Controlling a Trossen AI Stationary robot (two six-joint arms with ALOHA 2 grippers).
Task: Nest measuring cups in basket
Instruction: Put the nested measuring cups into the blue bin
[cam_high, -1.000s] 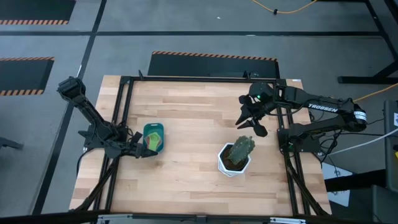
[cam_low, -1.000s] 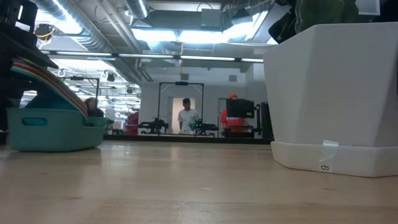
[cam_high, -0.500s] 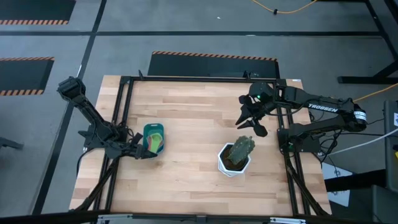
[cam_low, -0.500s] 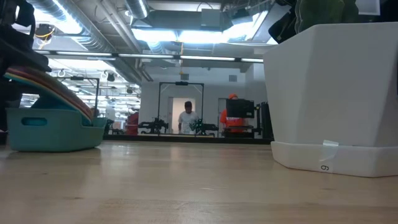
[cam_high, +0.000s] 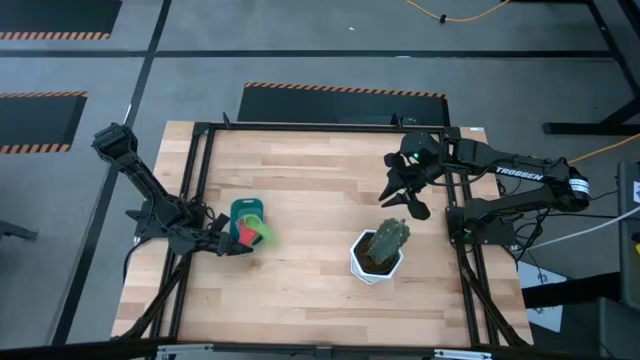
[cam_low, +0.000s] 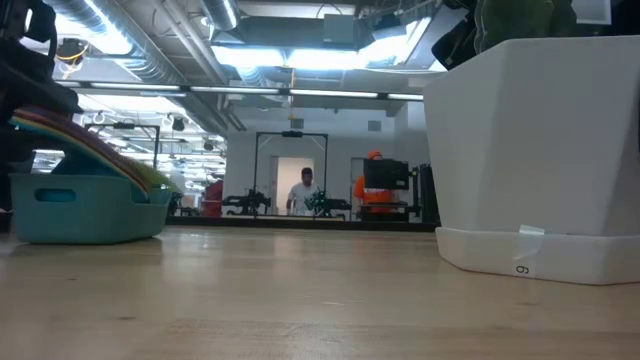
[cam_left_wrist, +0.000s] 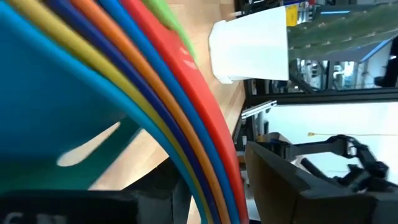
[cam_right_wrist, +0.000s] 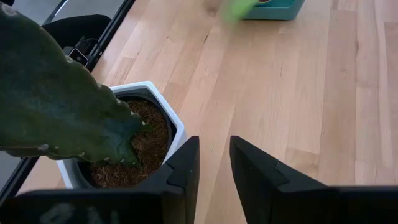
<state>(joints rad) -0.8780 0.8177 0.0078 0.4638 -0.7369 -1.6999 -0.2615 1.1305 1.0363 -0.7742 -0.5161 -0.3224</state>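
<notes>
The teal basket (cam_high: 246, 222) stands on the wooden table (cam_high: 320, 290), well to the side of the white hexagonal pot (cam_high: 368, 268) with the green cactus (cam_high: 390, 236). The stack of nested measuring cups (cam_high: 250, 232) lies tilted over the basket, partly inside it, and the handles stick out over the basket's rim toward the left gripper. In the low view the coloured handles (cam_low: 90, 150) rise in a slope above the basket rim (cam_low: 85, 185).

The left gripper (cam_high: 226, 243) is just beside the basket, on the side away from the pot. In the left wrist view the stacked handles (cam_left_wrist: 155, 112), yellow, blue, orange, red and green, fill the space between its jaws, so the jaws are clenched around the stack of cups.

The right gripper (cam_high: 404, 200) hangs above the table near the pot, on the far side from the basket. Its jaws (cam_right_wrist: 214, 174) stand a little apart with nothing between them; the cups are well away from them.
</notes>
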